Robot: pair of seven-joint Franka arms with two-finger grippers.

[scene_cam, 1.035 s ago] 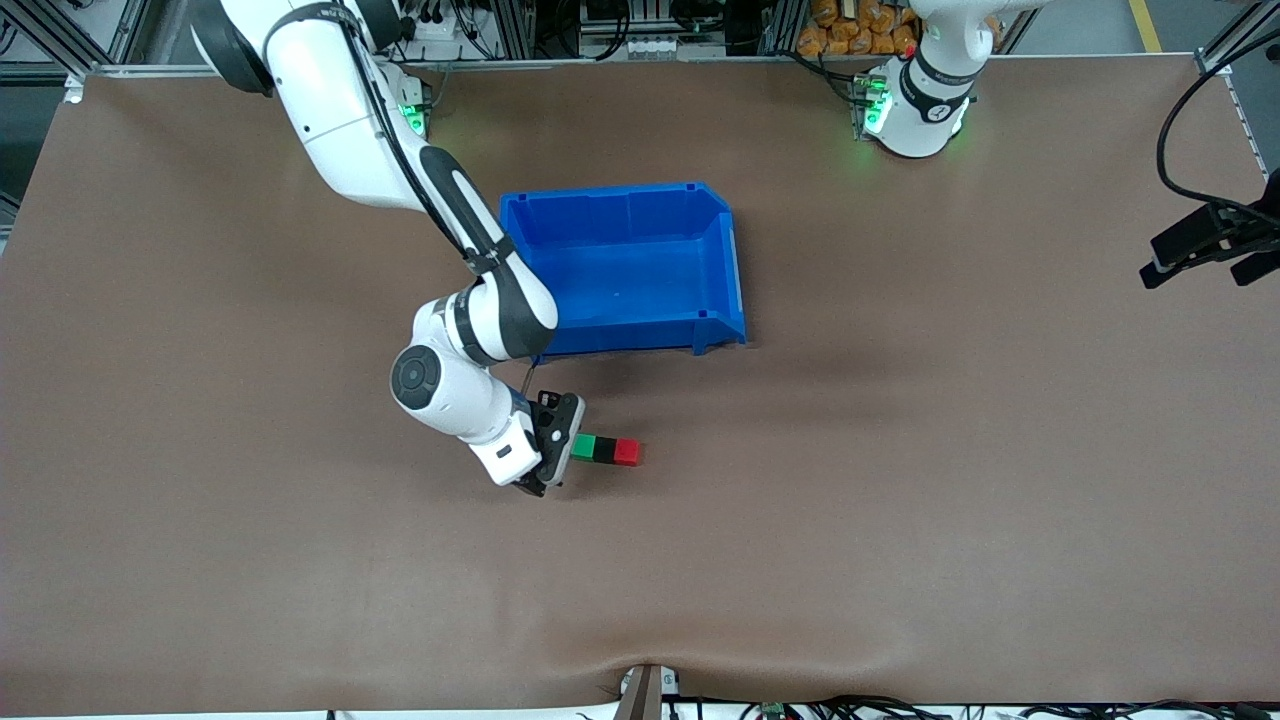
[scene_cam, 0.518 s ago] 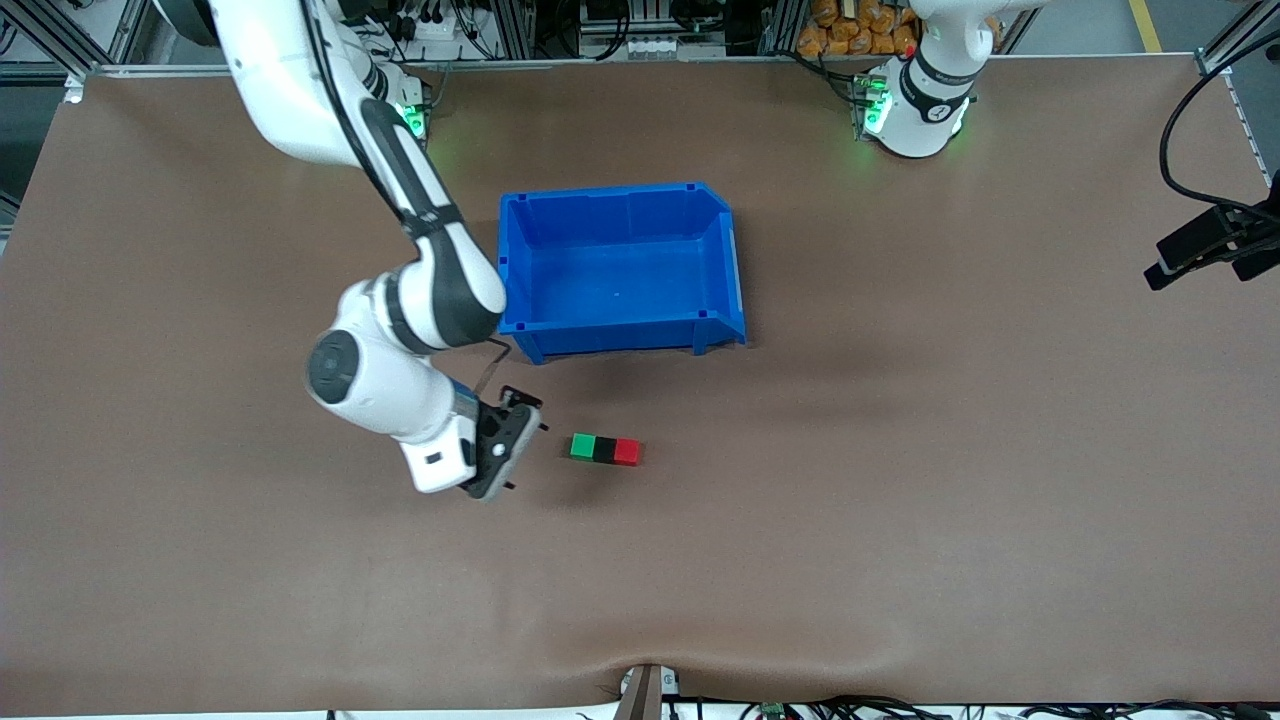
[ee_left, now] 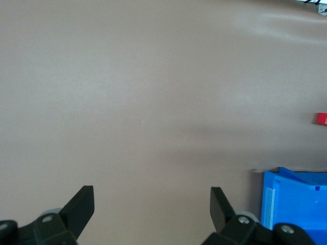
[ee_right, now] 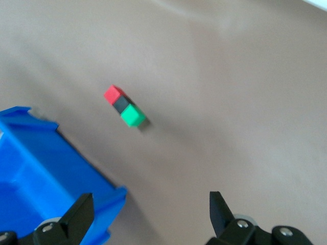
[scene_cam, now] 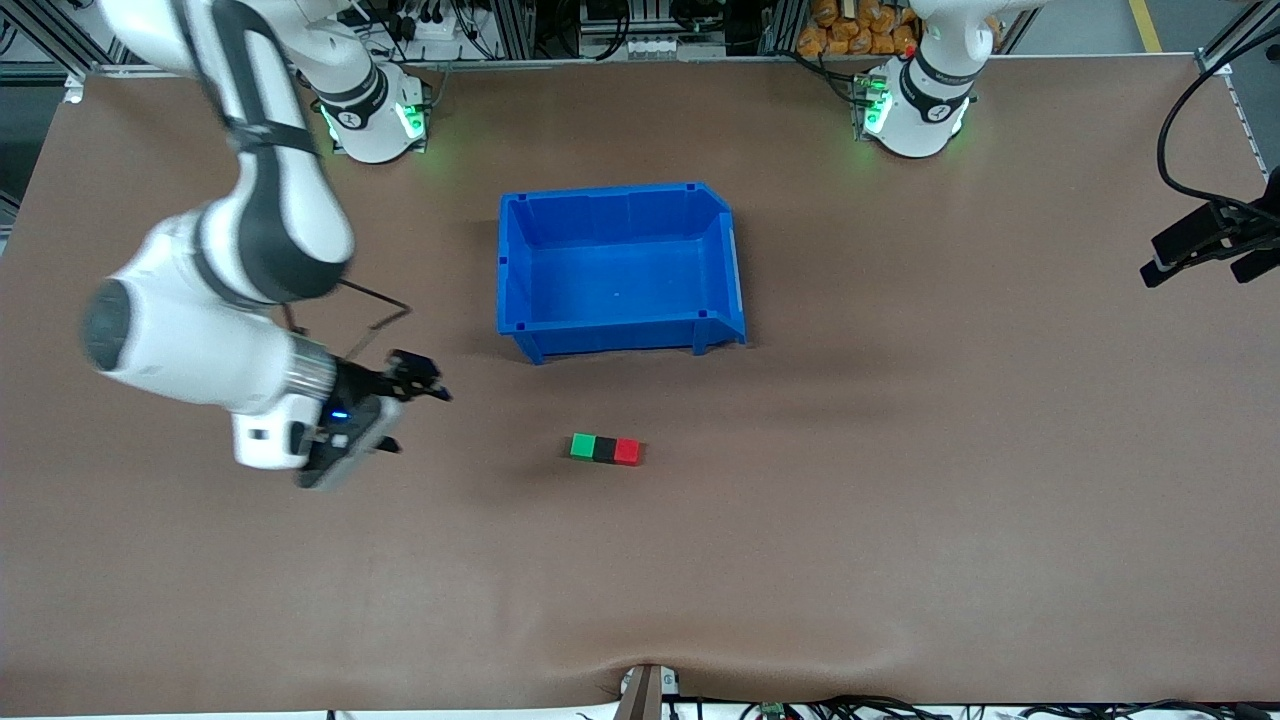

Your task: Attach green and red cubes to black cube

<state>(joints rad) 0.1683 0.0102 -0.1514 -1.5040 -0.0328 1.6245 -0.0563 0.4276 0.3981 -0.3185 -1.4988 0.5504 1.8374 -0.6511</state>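
Now the right gripper (scene_cam: 405, 400) has pulled away from the 3 joined cubes, green cube (scene_cam: 583, 446), black cube (scene_cam: 604, 449), red cube (scene_cam: 627, 452), fingers released; the left gripper (ee_left: 152, 201) waits, fingers also released. Task looks finished.

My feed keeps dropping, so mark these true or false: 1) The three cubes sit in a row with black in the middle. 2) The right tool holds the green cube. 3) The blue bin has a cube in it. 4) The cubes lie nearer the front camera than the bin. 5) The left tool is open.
1) True: green cube, black cube, red cube touch in a row.
2) False: the right tool is open, empty, off toward its arm's end.
3) False: the blue bin is empty.
4) True.
5) True: the left tool is open, over bare table.
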